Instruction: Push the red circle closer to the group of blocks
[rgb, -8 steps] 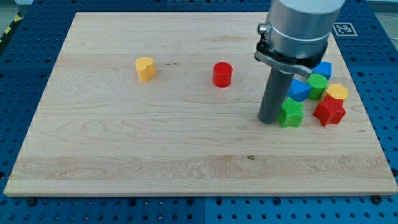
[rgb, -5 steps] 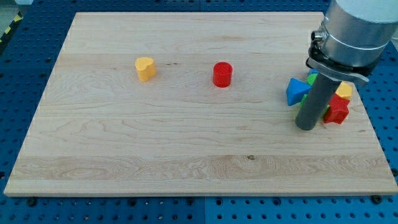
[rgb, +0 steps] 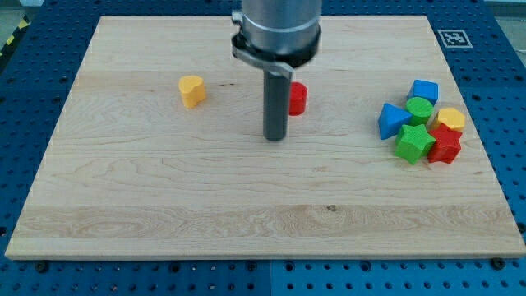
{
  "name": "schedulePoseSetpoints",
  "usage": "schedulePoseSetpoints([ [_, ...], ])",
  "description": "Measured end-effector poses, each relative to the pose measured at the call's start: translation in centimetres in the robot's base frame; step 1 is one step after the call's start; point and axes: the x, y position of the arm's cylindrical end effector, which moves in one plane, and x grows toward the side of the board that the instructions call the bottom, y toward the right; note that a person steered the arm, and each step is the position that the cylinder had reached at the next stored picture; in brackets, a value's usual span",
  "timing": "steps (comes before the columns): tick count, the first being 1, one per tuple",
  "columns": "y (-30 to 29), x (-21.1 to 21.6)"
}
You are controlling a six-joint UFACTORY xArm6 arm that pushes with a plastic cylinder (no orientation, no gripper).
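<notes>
From this one camera view, my tip (rgb: 274, 136), a bare rod tool holding nothing, sits just left of and below the red circle (rgb: 297, 98) mid-bench, so an off-centre shove could spin it past the group (rgb: 422, 121).

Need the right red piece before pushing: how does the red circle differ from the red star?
The red circle is a round cylinder; the red star is pointed. The circle stands alone near the board's middle, partly behind my rod, my tip beside it; the star sits in the cluster at the view's right. Both are red.
</notes>
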Motion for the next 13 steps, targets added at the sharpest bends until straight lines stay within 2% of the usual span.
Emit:
schedulePoseSetpoints([
  [2,-1.5,-1.2],
  [4,-1.5,-5.6],
  [11,1.2,-4.3],
  [13,5.0,-4.3],
])
